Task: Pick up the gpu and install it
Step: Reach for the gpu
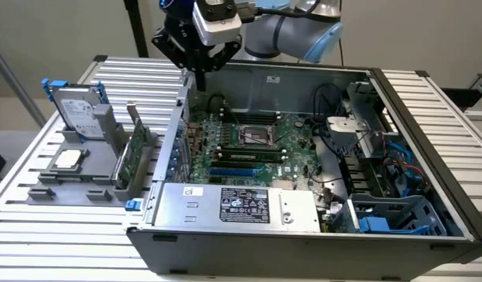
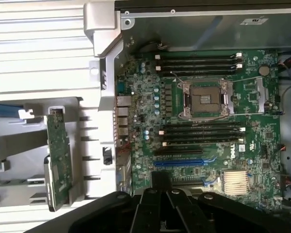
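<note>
The gripper point(image 1: 200, 79) is seen in the upper left of the exterior view, above the back corner of the case point(image 1: 303, 252). Its fingers are drawn narrow, almost together, and nothing is held. The gpu point(image 1: 131, 154) stands on its edge in the grey holder point(image 1: 64, 182) at the exterior view's left, just outside the case wall and well apart from the gripper. 1 drive point(image 1: 76, 111) stands near it in the same holder. 3 risks are judged from here. If the fingers were lowered while so narrow, the thin upper edge of the card could be struck instead of clasped. With an off-centre grip, the card could tilt and jam in the holder. The blue slot point(image 2: 179, 163) lies near the case wall, so the bracket could be caught there.
</note>
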You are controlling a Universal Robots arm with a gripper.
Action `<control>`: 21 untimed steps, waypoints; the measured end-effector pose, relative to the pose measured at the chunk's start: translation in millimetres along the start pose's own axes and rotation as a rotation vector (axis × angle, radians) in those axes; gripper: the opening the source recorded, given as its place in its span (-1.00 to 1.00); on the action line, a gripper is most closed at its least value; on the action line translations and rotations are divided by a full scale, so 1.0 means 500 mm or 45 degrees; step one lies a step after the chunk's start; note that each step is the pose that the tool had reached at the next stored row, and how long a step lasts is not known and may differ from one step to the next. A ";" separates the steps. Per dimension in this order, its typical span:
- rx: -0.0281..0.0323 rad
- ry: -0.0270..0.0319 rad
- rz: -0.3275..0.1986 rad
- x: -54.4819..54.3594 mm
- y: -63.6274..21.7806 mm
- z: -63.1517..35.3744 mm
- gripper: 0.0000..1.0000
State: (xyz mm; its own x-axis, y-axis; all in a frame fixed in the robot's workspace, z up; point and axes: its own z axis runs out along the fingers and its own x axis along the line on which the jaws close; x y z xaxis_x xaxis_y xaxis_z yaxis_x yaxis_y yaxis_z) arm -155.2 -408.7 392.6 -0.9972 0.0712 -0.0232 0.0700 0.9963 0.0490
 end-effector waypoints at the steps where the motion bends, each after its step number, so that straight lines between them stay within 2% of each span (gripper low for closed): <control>1: -0.0001 -0.0007 0.000 0.009 -0.003 0.000 -1.00; 11: -0.0004 -0.0059 0.000 0.098 -0.034 -0.004 -1.00; 21: -0.0004 -0.0063 0.000 0.188 -0.059 0.003 -1.00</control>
State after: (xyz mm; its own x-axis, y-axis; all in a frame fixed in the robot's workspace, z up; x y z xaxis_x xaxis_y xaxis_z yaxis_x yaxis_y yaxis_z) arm -250.8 -431.3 387.3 -0.9971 0.0712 -0.0281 0.0697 0.9963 0.0493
